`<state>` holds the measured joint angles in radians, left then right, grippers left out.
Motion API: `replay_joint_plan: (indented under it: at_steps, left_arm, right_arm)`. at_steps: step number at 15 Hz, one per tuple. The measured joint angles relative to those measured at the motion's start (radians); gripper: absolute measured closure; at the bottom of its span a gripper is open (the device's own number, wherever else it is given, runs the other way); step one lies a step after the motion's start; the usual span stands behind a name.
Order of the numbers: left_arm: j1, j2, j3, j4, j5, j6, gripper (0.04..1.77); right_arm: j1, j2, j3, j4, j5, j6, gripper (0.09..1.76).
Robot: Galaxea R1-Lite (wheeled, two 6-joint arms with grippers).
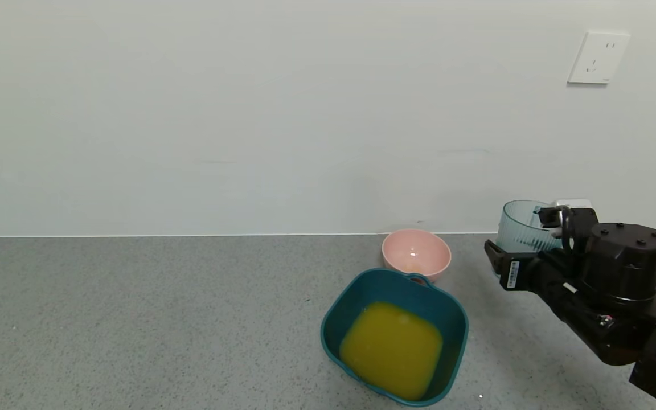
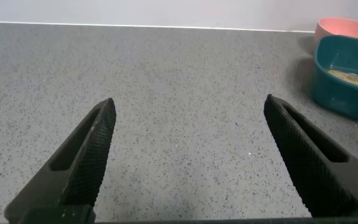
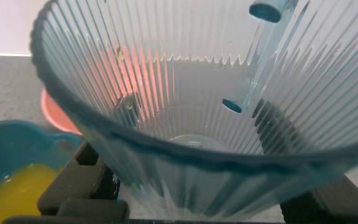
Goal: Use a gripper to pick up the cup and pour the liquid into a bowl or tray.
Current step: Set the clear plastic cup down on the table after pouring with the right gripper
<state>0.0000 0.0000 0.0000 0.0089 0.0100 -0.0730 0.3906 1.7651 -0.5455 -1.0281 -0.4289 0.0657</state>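
Over on the right, the right gripper [image 1: 524,250] has its fingers clamped around the cup [image 1: 524,228], holding the ribbed tumbler up off the grey counter [image 1: 134,319] near the wall, roughly upright and tipped slightly, well to the right of the teal tub [image 1: 396,341]; the cup's inside [image 3: 191,143] looks drained apart from a few drops. The orange-yellow liquid [image 1: 390,347] lies pooled in the tub, which sits just in front of the pink bowl [image 1: 416,253], nearly touching it. The left gripper [image 2: 188,162] hangs high over bare counter away to the tub's left, its two jaws spread wide with nothing between them.
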Motion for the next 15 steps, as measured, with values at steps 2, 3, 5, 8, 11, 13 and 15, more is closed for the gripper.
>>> replay_joint_plan:
  at_steps: [2,3,5,8,11,13,15]
  left_arm:
    - [0.000,0.000,0.000,0.000,0.000,0.000,0.09]
    - [0.000,0.000,0.000,0.000,0.000,0.000,0.09]
    - [0.000,0.000,0.000,0.000,0.000,0.000,0.09]
    - [0.000,0.000,0.000,0.000,0.000,0.000,0.09]
    - [0.000,0.000,0.000,0.000,0.000,0.000,0.09]
    - [0.000,0.000,0.000,0.000,0.000,0.000,0.09]
    - [0.000,0.000,0.000,0.000,0.000,0.000,0.09]
  right_arm:
    - [-0.066,0.042,-0.014,-0.018,0.026,0.007,0.48]
    - [-0.093,0.067,-0.022,-0.042,0.035,0.008,0.48]
    - [-0.140,0.131,-0.043,-0.097,0.046,0.008,0.48]
    - [-0.204,0.241,-0.094,-0.164,0.052,0.008,0.48]
    - [-0.256,0.350,-0.148,-0.201,0.070,0.006,0.48]
    - [-0.287,0.407,-0.194,-0.203,0.073,0.006,0.48]
    - [-0.309,0.451,-0.226,-0.202,0.072,0.006,0.48]
